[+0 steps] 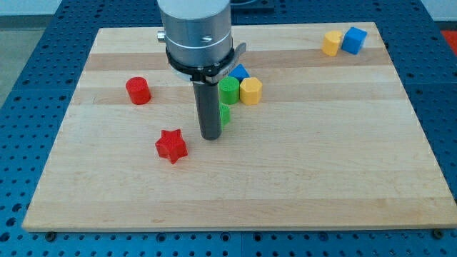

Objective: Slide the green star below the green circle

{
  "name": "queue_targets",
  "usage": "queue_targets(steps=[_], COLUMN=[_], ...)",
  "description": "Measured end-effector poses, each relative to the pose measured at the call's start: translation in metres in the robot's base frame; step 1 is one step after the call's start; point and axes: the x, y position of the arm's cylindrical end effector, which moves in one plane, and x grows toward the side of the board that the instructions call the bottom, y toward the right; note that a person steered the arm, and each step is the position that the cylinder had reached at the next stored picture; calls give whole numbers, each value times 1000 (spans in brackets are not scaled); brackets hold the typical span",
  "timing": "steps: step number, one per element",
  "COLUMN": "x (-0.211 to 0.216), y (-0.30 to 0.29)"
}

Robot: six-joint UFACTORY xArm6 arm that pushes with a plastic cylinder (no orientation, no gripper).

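No jaws here, just my tip [211,136] touching the half-hidden green star [225,114], already below the green circle [228,89], so probably only a light nudge.

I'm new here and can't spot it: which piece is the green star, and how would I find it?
Start at the wooden board and find the dark rod near its middle. The green star peeks out at the rod's right side, close beside my tip, just below the green circle. It is mostly hidden, unlike its neighbours.
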Motion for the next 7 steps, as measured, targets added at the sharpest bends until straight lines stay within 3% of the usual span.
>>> queue_targets(steps=[7], x=[-14], y=[-2])
